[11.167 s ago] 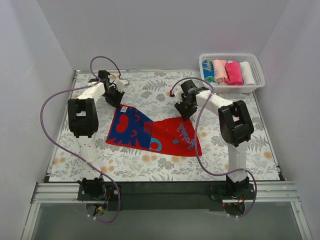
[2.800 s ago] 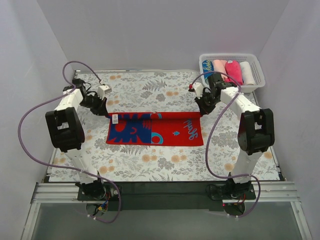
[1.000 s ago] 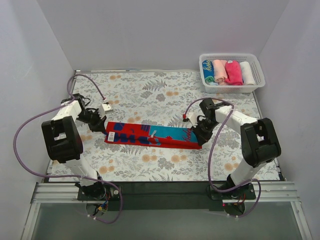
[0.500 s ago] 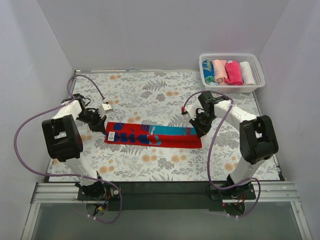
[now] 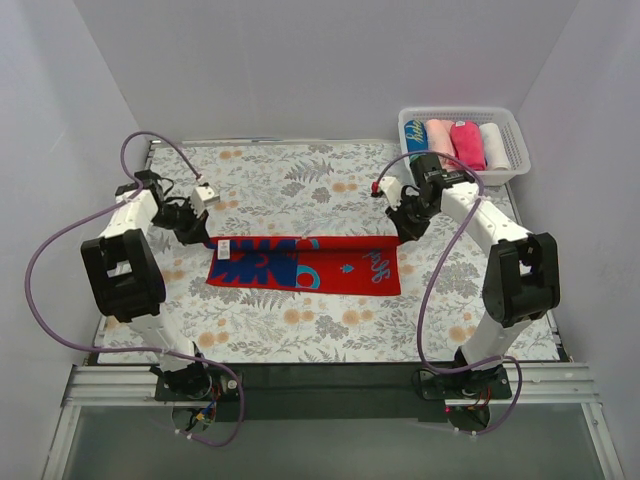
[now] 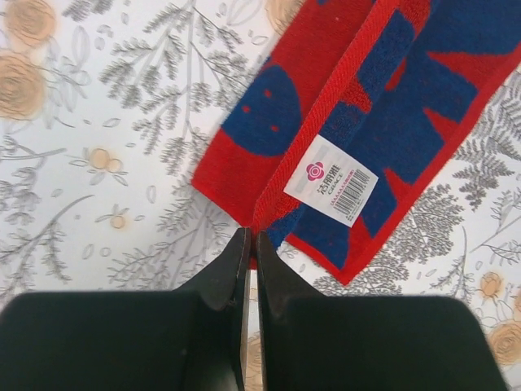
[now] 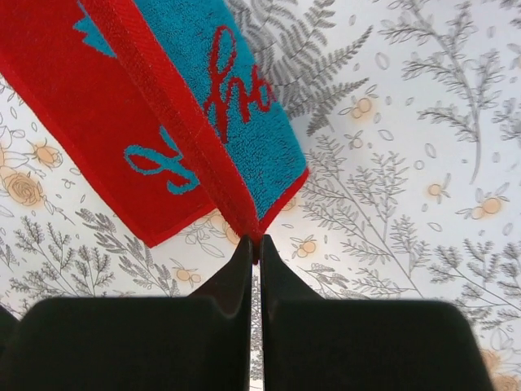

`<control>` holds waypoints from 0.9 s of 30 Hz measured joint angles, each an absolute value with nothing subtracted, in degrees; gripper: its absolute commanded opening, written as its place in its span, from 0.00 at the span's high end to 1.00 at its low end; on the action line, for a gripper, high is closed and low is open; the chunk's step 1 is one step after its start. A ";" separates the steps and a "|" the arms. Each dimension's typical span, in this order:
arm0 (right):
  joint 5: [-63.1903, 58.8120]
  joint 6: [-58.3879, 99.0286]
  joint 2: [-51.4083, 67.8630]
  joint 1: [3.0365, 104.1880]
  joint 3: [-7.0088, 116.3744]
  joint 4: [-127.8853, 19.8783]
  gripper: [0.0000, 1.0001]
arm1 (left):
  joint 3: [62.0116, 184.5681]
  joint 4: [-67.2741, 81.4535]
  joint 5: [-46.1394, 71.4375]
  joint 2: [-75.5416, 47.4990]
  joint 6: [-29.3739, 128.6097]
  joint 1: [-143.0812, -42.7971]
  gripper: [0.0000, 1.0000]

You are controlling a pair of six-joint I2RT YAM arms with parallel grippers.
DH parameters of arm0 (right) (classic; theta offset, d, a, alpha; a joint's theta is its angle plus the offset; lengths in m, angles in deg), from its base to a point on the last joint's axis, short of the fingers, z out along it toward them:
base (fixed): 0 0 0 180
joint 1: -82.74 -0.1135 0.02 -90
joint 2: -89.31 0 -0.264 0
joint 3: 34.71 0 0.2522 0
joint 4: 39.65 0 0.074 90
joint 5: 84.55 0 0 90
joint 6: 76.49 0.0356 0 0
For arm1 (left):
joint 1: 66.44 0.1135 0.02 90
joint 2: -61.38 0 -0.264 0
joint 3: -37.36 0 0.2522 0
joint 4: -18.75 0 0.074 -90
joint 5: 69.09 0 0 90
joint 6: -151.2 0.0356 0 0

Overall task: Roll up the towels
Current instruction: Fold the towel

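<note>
Red towel [image 5: 340, 268] lies mid-worktop [image 5: 330, 340] on the floral cloth [image 5: 290, 190]. Its long axis runs left-right between the two arms. Blue marks on the left half, teal script on the right, white barcode label [image 5: 224, 247] near the left end.

Left hand [image 6: 250, 240]: fingers closed tight, pinching the towel's left end where a red hem ridge runs into the tips. In the wrist view the label sits just beyond them.

Right hand [image 7: 254, 243]: also fully closed, pinching the right end on a fold ridge. Red face on one side of the ridge, teal face with red script on the other.

Both grip points are on the towel's far edge. That edge is held up off the cloth.

Far right corner: white slotted basket [image 5: 515, 150] with four rolls side by side: blue/teal patterned roll [image 5: 415, 140], pale pink roll [image 5: 440, 142], hot-pink towel [image 5: 466, 143], white roll [image 5: 493, 145]. The right hand is the nearer one to the basket and doesn't touch it.
</note>
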State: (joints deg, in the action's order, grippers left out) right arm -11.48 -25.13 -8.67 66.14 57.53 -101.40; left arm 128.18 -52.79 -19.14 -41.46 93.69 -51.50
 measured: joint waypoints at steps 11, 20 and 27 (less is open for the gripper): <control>-13.16 -25.72 -7.18 64.41 46.44 -101.96 0.99 | 120.35 -53.01 -17.18 -39.93 96.59 -51.48 1.00; -14.54 -25.45 -2.26 64.04 40.81 -101.59 0.99 | 119.65 -53.32 -17.09 -39.32 98.67 -51.48 1.00; -14.34 -24.36 -3.46 62.93 38.27 -99.45 0.99 | 115.43 -52.62 -15.36 -39.19 99.81 -51.39 1.00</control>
State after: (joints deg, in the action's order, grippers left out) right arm -14.34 -24.36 -3.46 62.93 38.27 -99.45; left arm 115.43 -52.62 -15.36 -39.19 99.81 -51.39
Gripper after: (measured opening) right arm 0.015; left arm 0.019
